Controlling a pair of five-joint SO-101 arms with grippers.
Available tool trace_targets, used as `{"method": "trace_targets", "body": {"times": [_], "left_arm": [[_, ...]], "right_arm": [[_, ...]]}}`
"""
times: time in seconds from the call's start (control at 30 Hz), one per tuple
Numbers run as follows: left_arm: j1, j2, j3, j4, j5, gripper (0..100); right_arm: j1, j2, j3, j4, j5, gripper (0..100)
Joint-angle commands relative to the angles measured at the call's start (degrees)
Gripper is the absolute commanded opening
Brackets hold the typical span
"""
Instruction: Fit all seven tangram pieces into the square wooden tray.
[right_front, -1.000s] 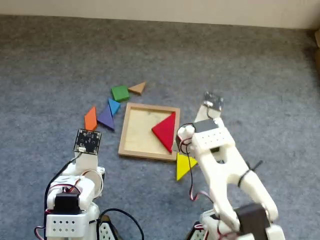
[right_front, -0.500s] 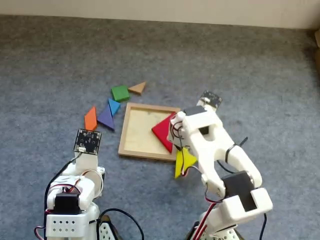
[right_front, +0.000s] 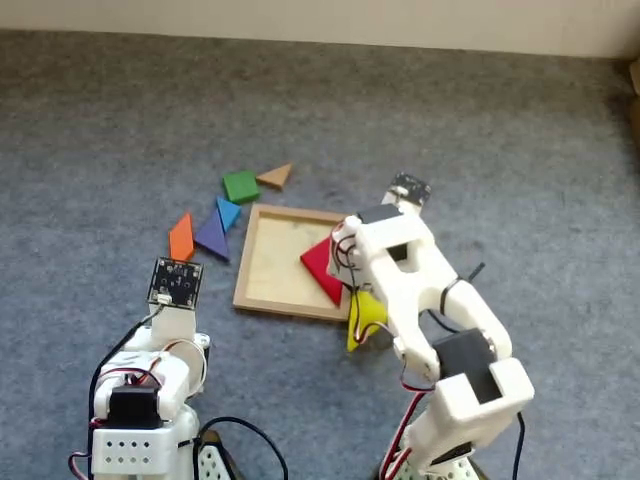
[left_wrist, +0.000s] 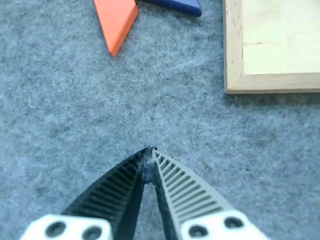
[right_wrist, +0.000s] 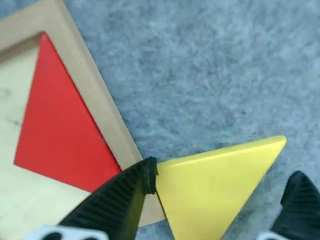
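1. The right arm folds forward over the tray's (right_front: 270, 305) near right corner.
2. The right gripper (right_wrist: 222, 185) gapes wide astride the yellow triangle (right_wrist: 215, 175), one finger (right_wrist: 142, 182) touching it, clamping nothing.
3. The yellow triangle lies on the carpet (right_front: 500, 150) just beside that corner.
4. The red triangle (right_front: 325, 268) lies in the tray's right side.
5. The left gripper (left_wrist: 151, 152) is closed and empty, over carpet near the tray's near left corner.
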Motion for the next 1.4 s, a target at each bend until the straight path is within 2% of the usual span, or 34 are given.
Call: {"method": "trace_targets", "body": {"times": [0.0, 0.33, 0.43, 0.6, 0.83, 0.93, 1.1, 1.37], "left_arm": [[-0.57, 0.13, 1.19, 0.18, 0.18, 1], [-0.57, 0.13, 1.19, 0.18, 0.18, 1], [-0.57, 0.13, 1.19, 0.18, 0.18, 1], [-0.57, 0.13, 1.19, 0.18, 0.18, 1], [-0.57, 0.13, 1.19, 0.18, 0.18, 1], [-0.57, 0.13, 1.19, 0.18, 0.18, 1], [-0.57, 0.13, 1.19, 0.18, 0.18, 1], [-0.57, 0.13, 1.19, 0.18, 0.18, 1]], "right_arm": [[-1.19, 4.35, -1.71, -0.57, 0.7, 37.5], [2.24, 4.7, -3.91, -0.4, 12.04, 7.8], [3.82, 4.7, -6.46, 2.42, 15.74, 0.5], [4.88, 4.79, -11.82, 10.42, 21.63, 0.5], [7.78, 4.7, -18.24, 19.56, 34.81, 0.5], [7.69, 4.62, -20.62, 22.46, 36.4, 0.5], [7.52, -2.68, -19.47, 21.85, 36.66, 0.5], [3.47, -25.45, 1.98, 11.38, 36.31, 0.5]]}}
